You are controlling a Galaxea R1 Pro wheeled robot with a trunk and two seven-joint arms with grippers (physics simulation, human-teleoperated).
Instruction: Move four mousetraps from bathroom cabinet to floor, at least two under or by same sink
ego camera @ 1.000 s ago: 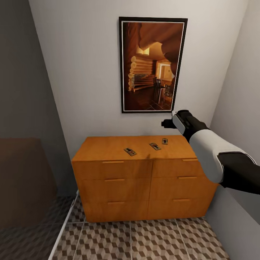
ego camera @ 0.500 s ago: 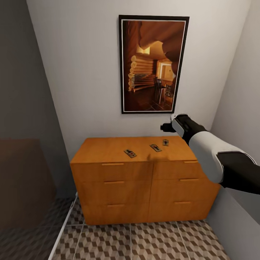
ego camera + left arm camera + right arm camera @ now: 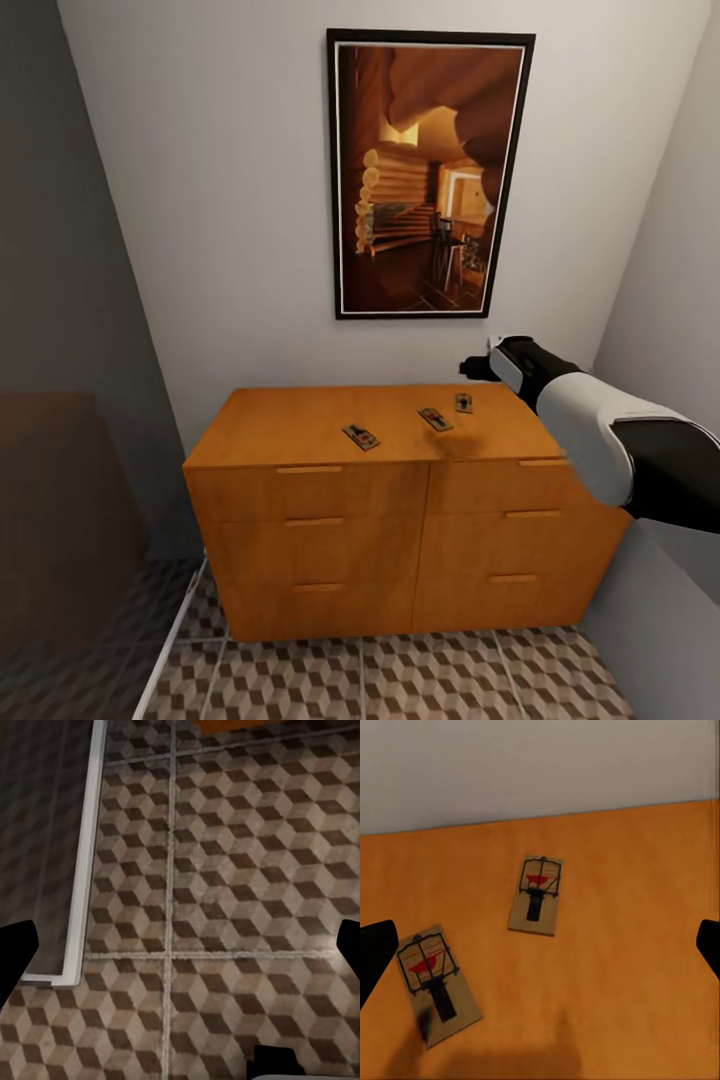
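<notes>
The right wrist view looks down past the right gripper [image 3: 540,949], whose two dark fingertips sit far apart at the edges, so its jaws are wide open and hold nothing. Right under it lies one mousetrap [image 3: 536,894] flat on the orange wood, and a second mousetrap [image 3: 436,980] lies near it, a bit to one side. In the head view the right gripper [image 3: 478,367] hangs above the back right part of the cabinet [image 3: 400,500] top, close to the wall. A third mousetrap [image 3: 361,437] lies more toward the middle of the top, apart from the other two. I count three traps here; a fourth I cannot see. What could go wrong: the traps are thin and flat, so the fingers may slide over one and push it away, or bump the trap next to it. The arm is also close to the wall, so it could knock there. The left gripper [image 3: 180,945] is open too and empty, hanging over the bathroom floor [image 3: 247,885] with its brown cube tiles. The room is small, with pale walls, a big framed picture [image 3: 428,172] of a log cabin above the cabinet, and a white strip [image 3: 84,855] along the floor.
</notes>
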